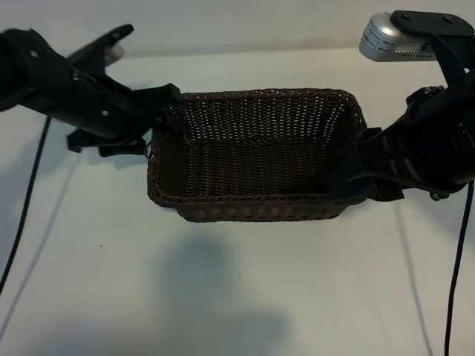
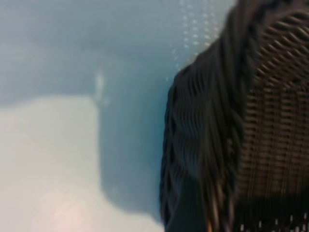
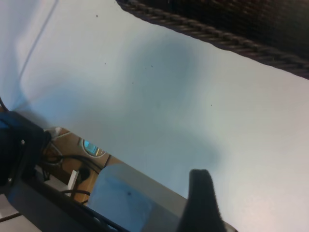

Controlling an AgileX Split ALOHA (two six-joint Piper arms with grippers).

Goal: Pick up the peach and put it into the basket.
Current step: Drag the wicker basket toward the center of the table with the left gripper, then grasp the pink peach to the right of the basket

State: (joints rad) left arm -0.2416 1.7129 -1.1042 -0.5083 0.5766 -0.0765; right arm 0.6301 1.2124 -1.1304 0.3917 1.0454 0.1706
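The dark brown woven basket (image 1: 256, 204) stands in the middle of the white table, and its inside looks empty. The peach is not in any view. My left gripper (image 1: 159, 111) hangs at the basket's left rim; the left wrist view shows only that blurred braided rim (image 2: 207, 135) over the table. My right gripper (image 1: 356, 174) is held high near the basket's right wall. In the right wrist view one black finger (image 3: 202, 193) points over bare table, nothing beside it, with the basket's rim (image 3: 217, 34) farther off.
The table's front edge (image 3: 145, 179) runs close by the right gripper, with cables and a floor below it. Black cables hang at the left (image 1: 26, 200) and right (image 1: 456, 282). A silver camera (image 1: 386, 37) sits on the right arm.
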